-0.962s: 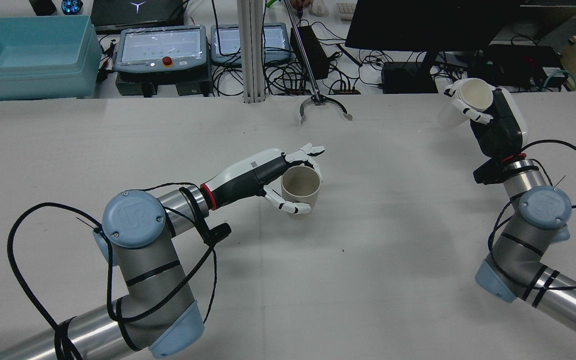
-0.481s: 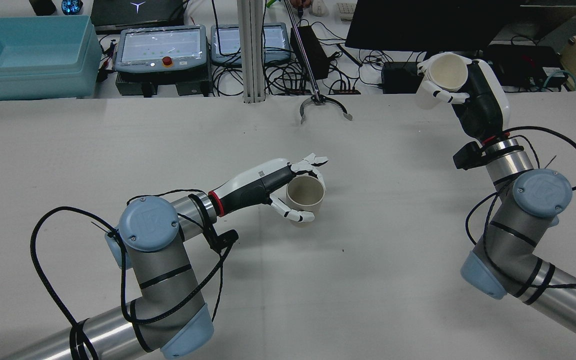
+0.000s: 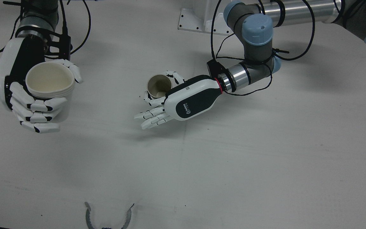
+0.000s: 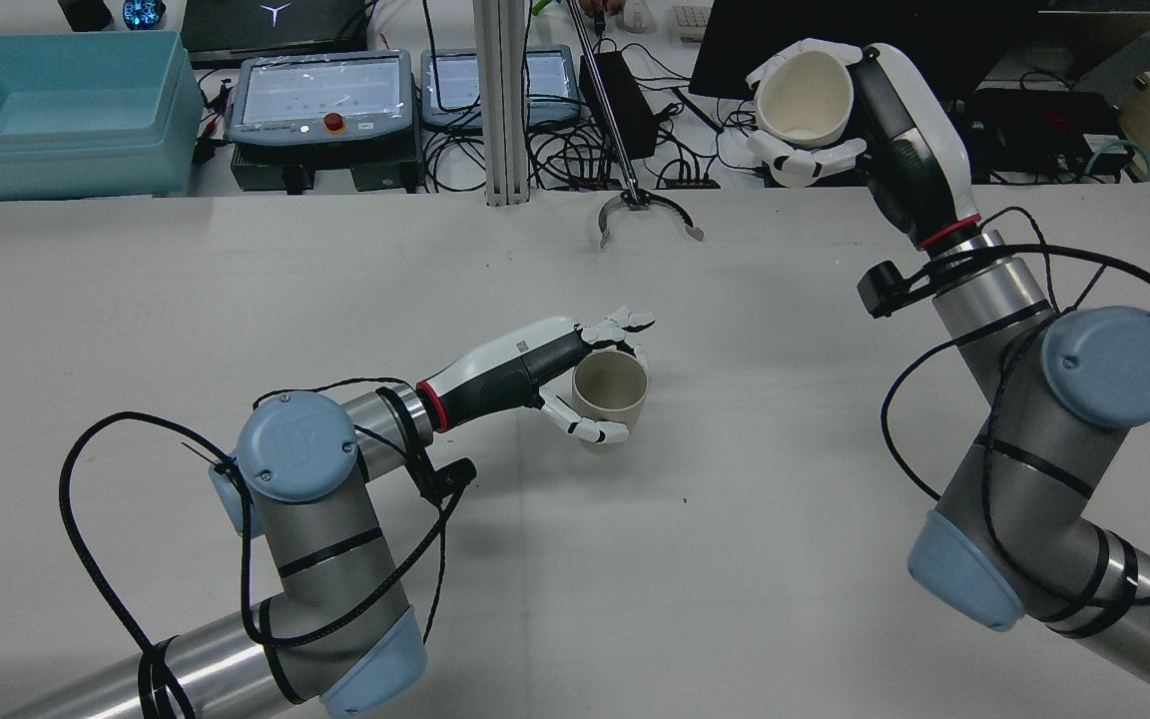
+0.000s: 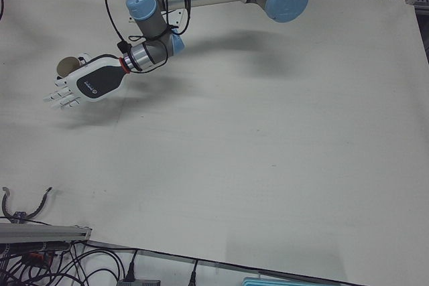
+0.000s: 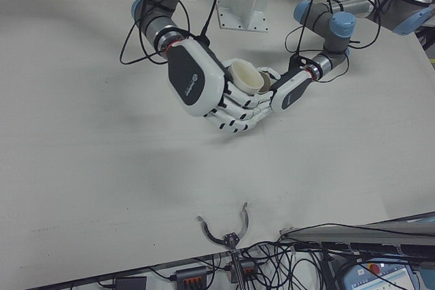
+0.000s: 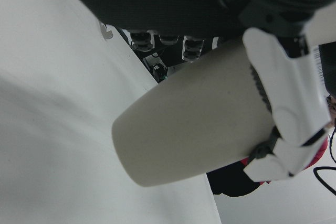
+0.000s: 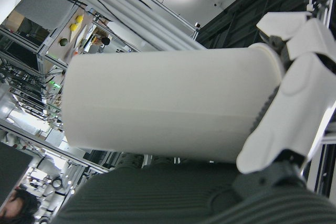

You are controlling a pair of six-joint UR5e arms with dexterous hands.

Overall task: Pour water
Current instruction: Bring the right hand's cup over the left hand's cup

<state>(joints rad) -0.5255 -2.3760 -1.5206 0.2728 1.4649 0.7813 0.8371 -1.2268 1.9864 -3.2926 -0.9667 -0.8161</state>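
Mid-frame in rear view: left hand (image 4: 575,384) wrapped around beige cup (image 4: 611,387), cup upright, base held clear above table (image 4: 735,519). Upper right of frame: right hand (image 4: 840,110) gripping white cup (image 4: 803,95), raised high, mouth tipped toward camera. White cup lies well apart from beige cup, up and right of it. Front view: beige cup (image 3: 159,86) shows pale patch at bottom; white cup (image 3: 50,80) looks dry. Likely next: bring 2 cups together.
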